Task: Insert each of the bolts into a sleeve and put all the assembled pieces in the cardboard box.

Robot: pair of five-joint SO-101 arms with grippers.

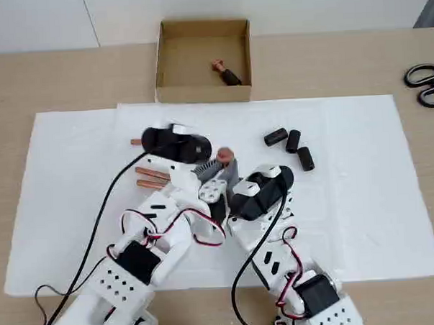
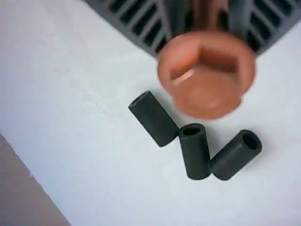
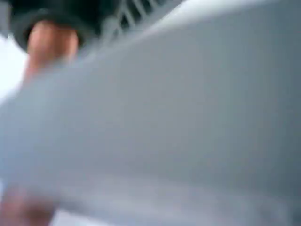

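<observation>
While the bolt (image 2: 207, 70) hangs head-out above the sheet (image 2: 70, 117), its shank running up between grey ribbed gripper parts, the hold on it looks like the weak spot. The left gripper (image 1: 209, 170) and right gripper (image 1: 231, 178) crowd together around it in the middle of the sheet, and I cannot tell which one has it or how far either is closed. If the hold is light, a nudge from the other arm could knock the bolt loose. It might then drop among the three sleeves (image 2: 195, 148) lying close together just beyond, and round sleeves roll and scatter easily. A skewed bolt could also jam at a sleeve's mouth. Farther out, spare bolts (image 1: 151, 177) lie by the left arm. The box (image 1: 169, 85) at the sheet's far edge holds one finished piece (image 1: 227, 74), so most of the job is not yet done.
</observation>
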